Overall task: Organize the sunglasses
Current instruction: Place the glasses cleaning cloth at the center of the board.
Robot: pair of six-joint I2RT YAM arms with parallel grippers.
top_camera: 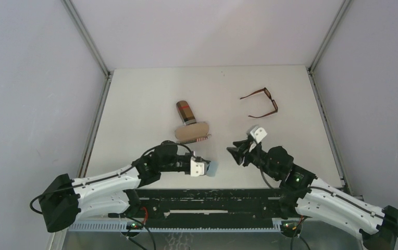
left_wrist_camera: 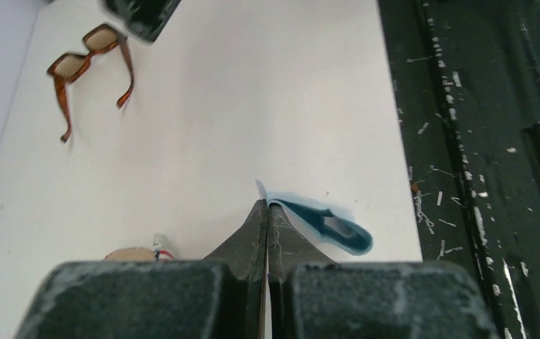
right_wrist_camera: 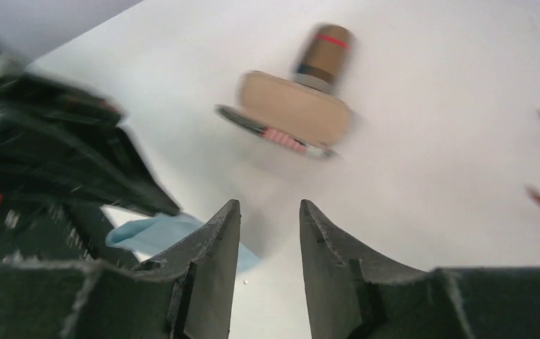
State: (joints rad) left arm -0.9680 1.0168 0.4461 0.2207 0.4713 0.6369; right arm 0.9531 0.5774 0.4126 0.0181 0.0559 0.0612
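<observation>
White desk (top_camera: 134, 104), plain grey walls all round, both arms low at the near edge.

The brown sunglasses (top_camera: 262, 102) lay unfolded toward the far right of the desk, well apart from both claws. The right claw (top_camera: 240, 151) was the nearer one, with its fingers apart and nothing between them. The left claw (top_camera: 203, 167) was pinched together on a light blue cloth (left_wrist_camera: 324, 226) near the front edge. Mid-desk sat a tan case (top_camera: 191, 132) with a brown case (top_camera: 185, 112) right up against its far side.
</observation>
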